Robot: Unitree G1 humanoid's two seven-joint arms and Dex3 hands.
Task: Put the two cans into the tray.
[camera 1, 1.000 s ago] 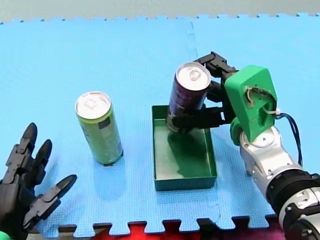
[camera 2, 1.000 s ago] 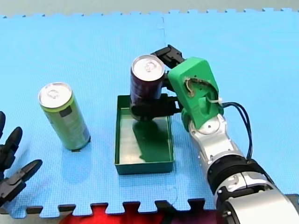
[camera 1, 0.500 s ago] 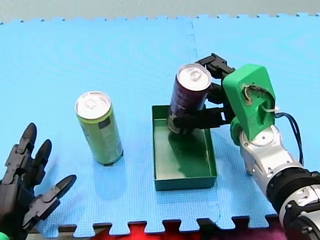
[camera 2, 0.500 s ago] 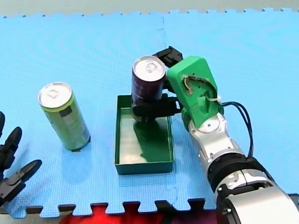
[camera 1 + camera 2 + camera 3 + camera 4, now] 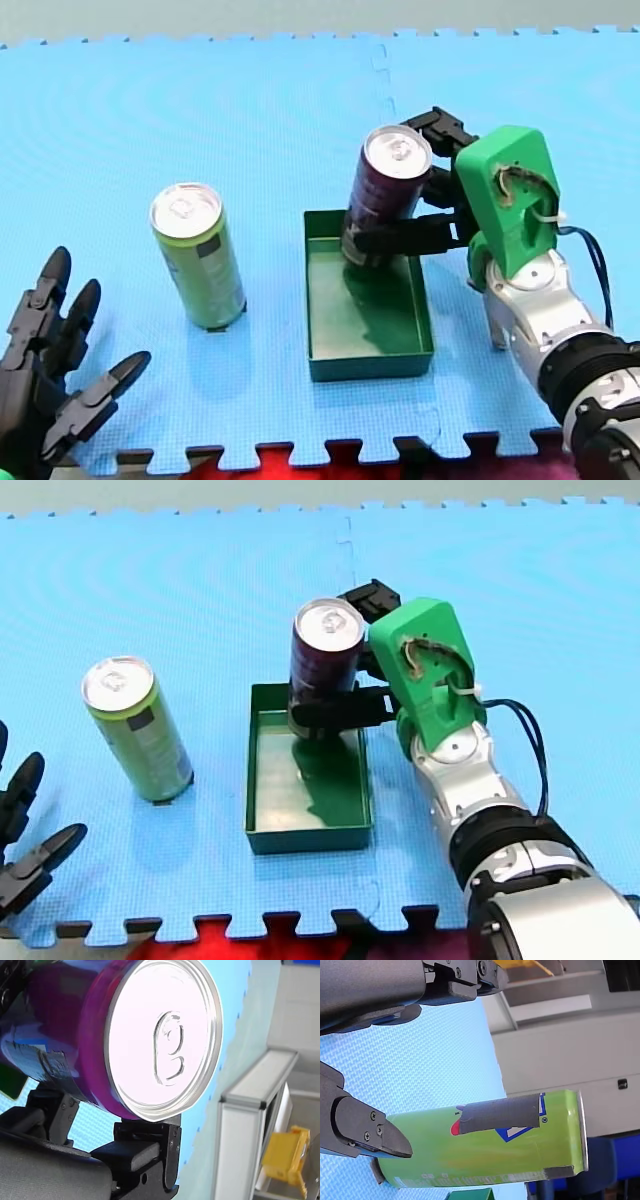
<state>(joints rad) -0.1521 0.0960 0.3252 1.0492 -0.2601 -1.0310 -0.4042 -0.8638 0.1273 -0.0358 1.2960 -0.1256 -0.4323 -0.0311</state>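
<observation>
My right hand (image 5: 425,195) is shut on a purple can (image 5: 385,195), holding it tilted over the far end of the green tray (image 5: 318,320); I cannot tell whether the can's bottom touches the tray floor. The first wrist view looks at the same purple can (image 5: 125,1035) from its silver top, with black fingers (image 5: 145,1155) against its side. A green can (image 5: 198,255) stands upright on the blue mat to the left of the tray, also seen close in the second wrist view as the green can (image 5: 490,1145). My left hand (image 5: 50,375) is at the near left corner, apart from the green can.
The blue foam mat (image 5: 200,110) covers the work surface, with its jigsaw edge (image 5: 300,455) along the near side. Beyond the mat, the wrist views show a grey cabinet (image 5: 555,1050) and a yellow object (image 5: 285,1157).
My right hand has carried the purple can slightly to the right and away from me. The green can and tray stay put.
</observation>
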